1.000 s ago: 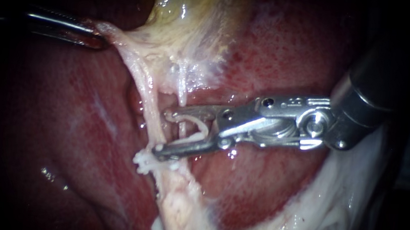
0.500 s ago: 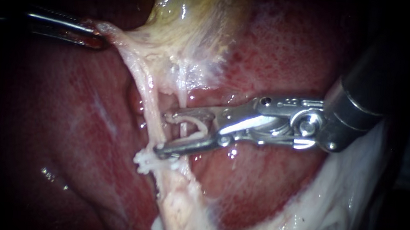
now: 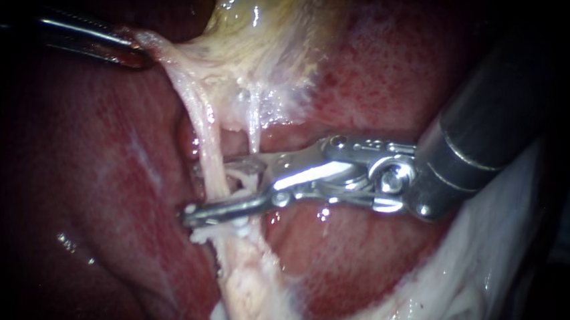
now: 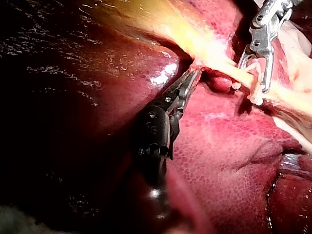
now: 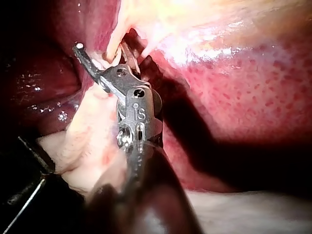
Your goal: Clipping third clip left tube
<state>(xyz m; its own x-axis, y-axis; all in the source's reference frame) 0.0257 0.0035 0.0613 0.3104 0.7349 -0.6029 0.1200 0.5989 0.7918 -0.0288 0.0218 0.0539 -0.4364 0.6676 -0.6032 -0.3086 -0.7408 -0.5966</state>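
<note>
Liver, dark red and wet, fills most of the endoscope view, with the yellowish gallbladder at the top centre. From there the left tube runs as a pale cord down through the middle of the frame, and a thinner strand lies just to its right. The right instrument enters from the upper right. Its hand, a pair of slim metal jaws, stands open around the left tube: one jaw passes behind the tube, the other crosses it lower down, and a gap shows between them. A white clip sits inside that gap, beside the tube. Just below the lower jaw a second clip is already on the tube. At the upper left the left instrument has its hand closed on a flap of pale tissue at the gallbladder's edge, which is stretched taut. In the left wrist view the tube passes between the right instrument's parted jaws.
</note>
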